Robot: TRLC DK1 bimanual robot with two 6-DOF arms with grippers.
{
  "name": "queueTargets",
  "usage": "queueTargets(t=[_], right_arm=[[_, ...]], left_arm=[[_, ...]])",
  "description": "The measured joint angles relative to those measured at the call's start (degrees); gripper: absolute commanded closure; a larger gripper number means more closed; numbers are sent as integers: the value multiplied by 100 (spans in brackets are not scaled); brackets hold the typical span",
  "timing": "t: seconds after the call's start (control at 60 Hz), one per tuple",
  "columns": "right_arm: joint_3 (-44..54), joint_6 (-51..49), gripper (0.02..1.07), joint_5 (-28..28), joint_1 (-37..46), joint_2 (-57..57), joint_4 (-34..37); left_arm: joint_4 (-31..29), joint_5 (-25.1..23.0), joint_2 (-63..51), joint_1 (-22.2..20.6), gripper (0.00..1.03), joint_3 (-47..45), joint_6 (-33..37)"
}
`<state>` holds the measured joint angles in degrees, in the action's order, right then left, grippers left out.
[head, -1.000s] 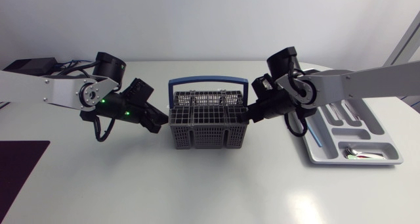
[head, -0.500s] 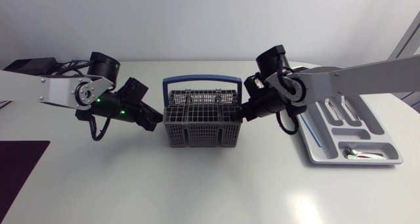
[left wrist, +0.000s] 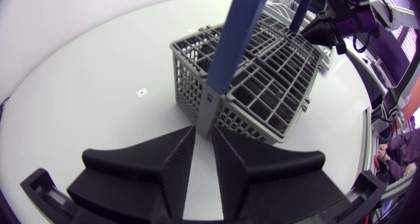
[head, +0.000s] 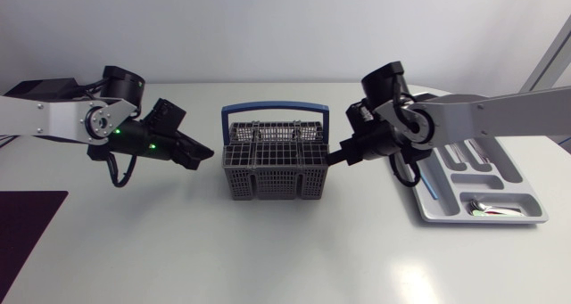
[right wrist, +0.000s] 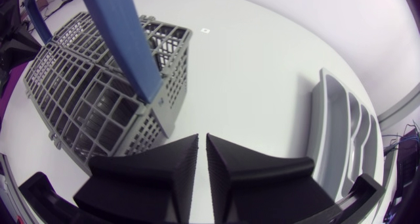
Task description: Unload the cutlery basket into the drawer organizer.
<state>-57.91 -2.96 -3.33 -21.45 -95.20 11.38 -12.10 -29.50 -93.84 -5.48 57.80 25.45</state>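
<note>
Flanking the cutlery basket (head: 272, 186), left gripper (head: 202, 152) and right gripper (head: 334, 158) slightly open, holding nothing; drawer organizer (head: 513, 173) far right.

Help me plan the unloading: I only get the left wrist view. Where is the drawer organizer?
Observer: The drawer organizer sits at the right of the table, beyond the basket from your left end effector.
Operator: Anything in it already?
Observer: Yes, cutlery lies in its front crosswise compartment.
Operator: Is the right end effector holding something?
Observer: No, the right wrist view shows nothing between its fingers.
</note>
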Motion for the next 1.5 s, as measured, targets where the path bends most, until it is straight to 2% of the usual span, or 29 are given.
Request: queueTargets(t=[0.05, 0.133, 0.183, 0.233, 0.367, 0.717, 0.833, 1.017, 1.383, 1.5], right_arm=[[103, -2, 32, -72, 57, 195, 2], [280, -4, 9, -256, 118, 584, -4], [400, -24, 6, -323, 144, 855, -11], [525, -50, 6, -374, 179, 1143, -13], [824, -177, 6, -461, 409, 1882, -44], [1663, -699, 6, -509, 1325, 3580, -46], [1932, -780, 6, -507, 1414, 4024, -44], [2188, -780, 6, -586, 1445, 4824, -46], [2824, -879, 6, -861, 1403, 6008, -63], [3005, -986, 6, -986, 1274, 6408, -66]], left_arm=[[0, 2, 136, 79, 53, 0, -2], [2, 0, 466, 210, 36, -70, -2], [2, 0, 708, 289, 23, -162, 0], [2, 0, 933, 385, 4, -258, -2], [0, -4, 1368, 697, 4, -435, -46], [48, 286, 1860, 1917, 5, -555, -599], [225, 299, 2343, 1969, 5, -914, -601], [1049, 476, 3425, 1967, 5, -1685, -1045], [1119, 476, 4542, 1891, 5, -2334, -1322], [1746, 476, 5167, 1939, 5, -2752, -1801]])
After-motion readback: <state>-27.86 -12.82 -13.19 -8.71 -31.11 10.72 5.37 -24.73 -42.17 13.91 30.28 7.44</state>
